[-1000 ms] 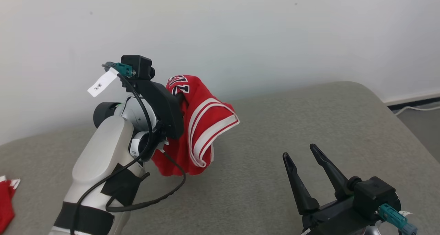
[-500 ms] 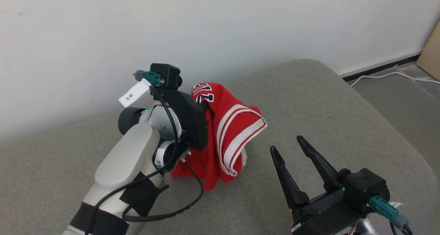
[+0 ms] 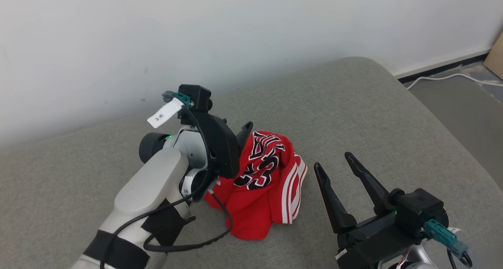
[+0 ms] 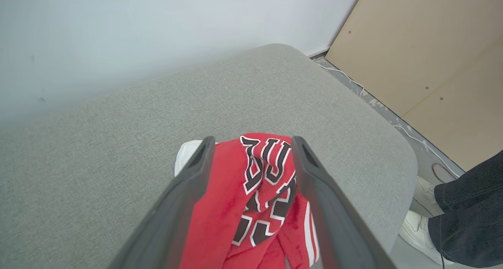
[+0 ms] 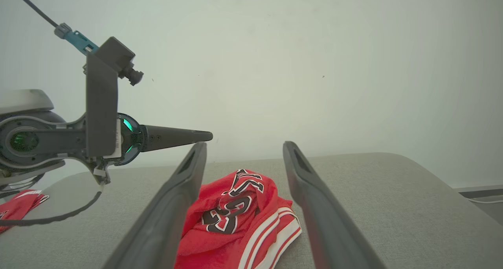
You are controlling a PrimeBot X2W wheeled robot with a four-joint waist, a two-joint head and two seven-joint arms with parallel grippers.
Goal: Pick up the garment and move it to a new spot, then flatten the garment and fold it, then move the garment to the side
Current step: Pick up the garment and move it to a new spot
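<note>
Lying in a crumpled red heap, the basketball jersey (image 3: 263,190) rested on the grey upholstered cushion (image 3: 373,115), just toward 6 o'clock from the middle of the head view. It looked light, limp and a little slick, so a single pinch would likely lift only a bunch. The white-striped hem at its 3 o'clock edge seemed the best hold for spreading it, though the folds possibly hid a better edge. The left gripper (image 4: 252,141) hung above the heap from 9 o'clock, wrist angled down, fingers spread wide and gripping nothing. The right gripper (image 3: 333,161) sat at the jersey's 4 o'clock, apart from it, equally wide and empty, pointing toward 11 o'clock.
</note>
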